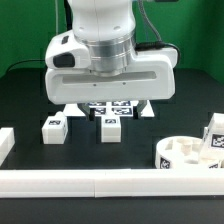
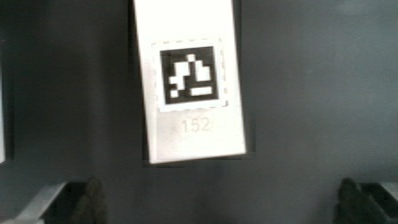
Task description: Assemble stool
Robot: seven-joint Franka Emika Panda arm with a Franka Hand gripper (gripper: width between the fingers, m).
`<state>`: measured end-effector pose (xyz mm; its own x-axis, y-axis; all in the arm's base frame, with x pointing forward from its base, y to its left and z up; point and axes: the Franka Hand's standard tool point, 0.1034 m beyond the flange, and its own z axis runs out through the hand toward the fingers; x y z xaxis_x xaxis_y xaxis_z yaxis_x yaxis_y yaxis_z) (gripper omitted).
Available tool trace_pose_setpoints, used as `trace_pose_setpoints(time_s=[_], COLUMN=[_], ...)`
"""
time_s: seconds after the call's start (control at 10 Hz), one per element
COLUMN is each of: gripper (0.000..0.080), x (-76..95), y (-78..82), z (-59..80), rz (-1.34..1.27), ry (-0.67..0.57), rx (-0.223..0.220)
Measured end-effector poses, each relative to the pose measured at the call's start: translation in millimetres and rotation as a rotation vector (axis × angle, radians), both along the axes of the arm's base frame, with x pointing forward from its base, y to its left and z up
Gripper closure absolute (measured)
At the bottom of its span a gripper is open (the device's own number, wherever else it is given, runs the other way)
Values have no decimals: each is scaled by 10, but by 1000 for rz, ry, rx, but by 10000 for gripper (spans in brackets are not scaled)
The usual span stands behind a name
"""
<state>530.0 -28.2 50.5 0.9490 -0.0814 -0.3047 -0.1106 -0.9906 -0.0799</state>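
The pincer [image 2: 217,205], wide open and empty, is being poised over the middle of the bench [image 1: 25,100]; the leg [image 1: 110,128] nearby is arguably best being straddled squarely, the seat [image 1: 185,155] being shown by the near edge.

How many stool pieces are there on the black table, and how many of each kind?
Blocky legs: 3 (two by the middle, one at the exterior view's right edge)
Round seat: 1
Total: 4
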Motion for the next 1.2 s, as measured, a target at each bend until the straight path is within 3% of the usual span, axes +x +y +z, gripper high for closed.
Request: trace_pose_setpoints(time_s=[0.1,0.2,0.3,0.7,0.8,1.2], gripper=[151,151,151,151,151,151], x=[-106,-150,-150,-268,-255,-298], y=[24,3,-9,2,-19,-75], z=[-4,-99,-133,-155,-242,-296], rz=[5,21,25,37,35,29], ry=[97,209,276,553,555,573], rx=[18,1,10,54,51,46])
